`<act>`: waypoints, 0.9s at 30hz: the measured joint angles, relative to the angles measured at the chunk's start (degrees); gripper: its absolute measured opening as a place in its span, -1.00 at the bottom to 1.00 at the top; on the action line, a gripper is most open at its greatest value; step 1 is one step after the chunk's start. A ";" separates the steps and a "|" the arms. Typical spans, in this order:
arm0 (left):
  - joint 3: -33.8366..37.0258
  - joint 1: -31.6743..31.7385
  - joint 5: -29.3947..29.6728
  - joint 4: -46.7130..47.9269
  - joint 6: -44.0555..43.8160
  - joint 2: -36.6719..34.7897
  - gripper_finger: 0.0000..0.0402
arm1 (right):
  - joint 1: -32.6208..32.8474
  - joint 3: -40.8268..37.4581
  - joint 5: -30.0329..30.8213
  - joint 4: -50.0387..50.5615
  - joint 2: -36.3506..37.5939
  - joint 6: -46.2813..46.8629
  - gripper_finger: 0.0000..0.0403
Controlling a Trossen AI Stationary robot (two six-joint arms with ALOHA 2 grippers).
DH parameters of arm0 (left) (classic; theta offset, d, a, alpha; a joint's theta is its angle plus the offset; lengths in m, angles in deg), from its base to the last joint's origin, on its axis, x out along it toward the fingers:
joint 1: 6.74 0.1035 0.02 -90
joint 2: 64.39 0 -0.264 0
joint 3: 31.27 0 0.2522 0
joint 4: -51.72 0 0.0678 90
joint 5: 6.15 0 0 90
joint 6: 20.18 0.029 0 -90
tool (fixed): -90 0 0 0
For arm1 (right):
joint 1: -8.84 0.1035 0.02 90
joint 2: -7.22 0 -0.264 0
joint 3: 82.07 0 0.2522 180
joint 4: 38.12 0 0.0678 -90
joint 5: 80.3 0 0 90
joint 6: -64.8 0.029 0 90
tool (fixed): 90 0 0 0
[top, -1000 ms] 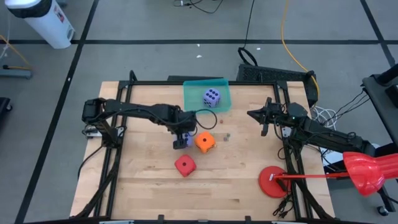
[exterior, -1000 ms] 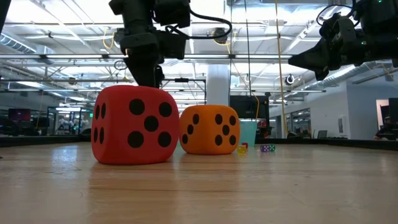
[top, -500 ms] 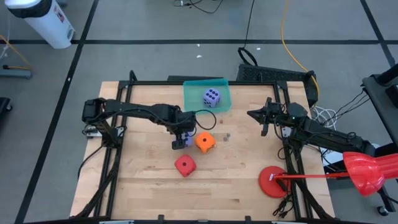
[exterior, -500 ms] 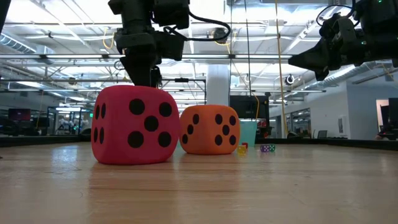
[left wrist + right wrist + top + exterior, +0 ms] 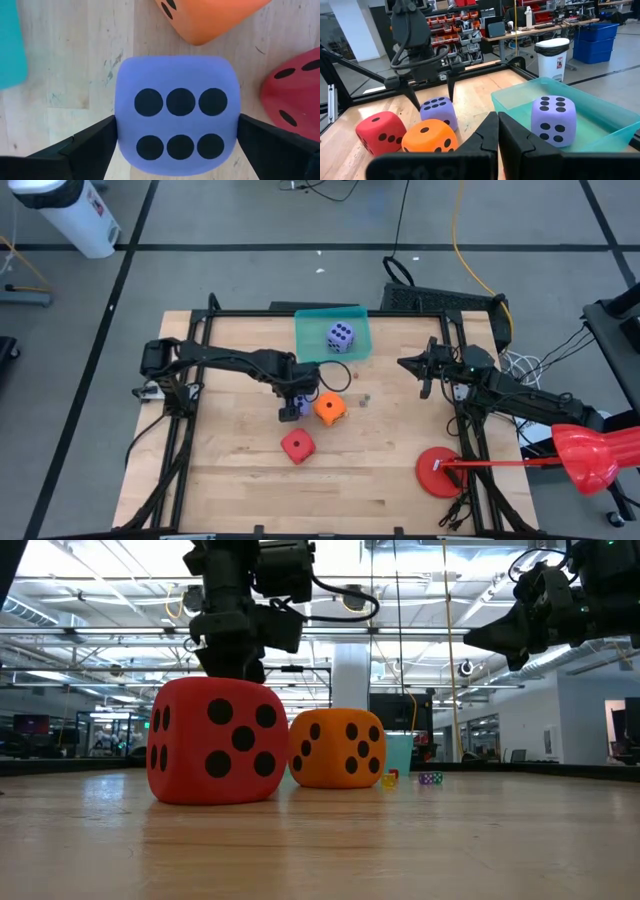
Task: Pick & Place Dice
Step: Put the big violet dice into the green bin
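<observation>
Right now your left gripper (image 5: 175,135) stands straight over the soft purple foam die with dark pips (image 5: 175,122), its six face up, one dark finger to each side of it. The die sits square between the fingers, so no turning is called for; whether they already press it or not, you cannot tell. It rests on the wooden table (image 5: 240,480), just beside the soft orange foam die (image 5: 329,408), with the soft red foam die (image 5: 297,445) a little nearer the front edge. A second purple foam die (image 5: 340,335) lies inside the shallow teal plastic tray (image 5: 310,340) at the table's far side, so the carry likely runs past the orange die towards that tray.

Your right gripper (image 5: 497,132) waits over the table's right side, fingers pressed together and holding nothing.

Against the frames a second back, the left arm's base link has shifted slightly and the wrist stands a touch differently in the low view; the dice lie as they did.
</observation>
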 joint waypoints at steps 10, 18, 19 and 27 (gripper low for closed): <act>-0.11 1.30 -1.74 -0.62 1.10 4.34 0.98 | 0.00 0.00 -0.03 0.00 0.01 0.02 -0.99; 0.05 2.17 -2.91 -2.09 2.22 5.99 0.98 | 0.02 0.00 -0.03 0.02 0.01 0.02 -0.99; 0.11 2.31 -2.99 -2.39 2.22 6.00 0.98 | 0.02 0.00 -0.03 0.02 0.01 0.03 -0.98; 0.28 2.47 -3.05 -4.41 2.11 6.75 0.98 | 0.02 0.00 -0.06 0.02 0.00 0.02 -0.97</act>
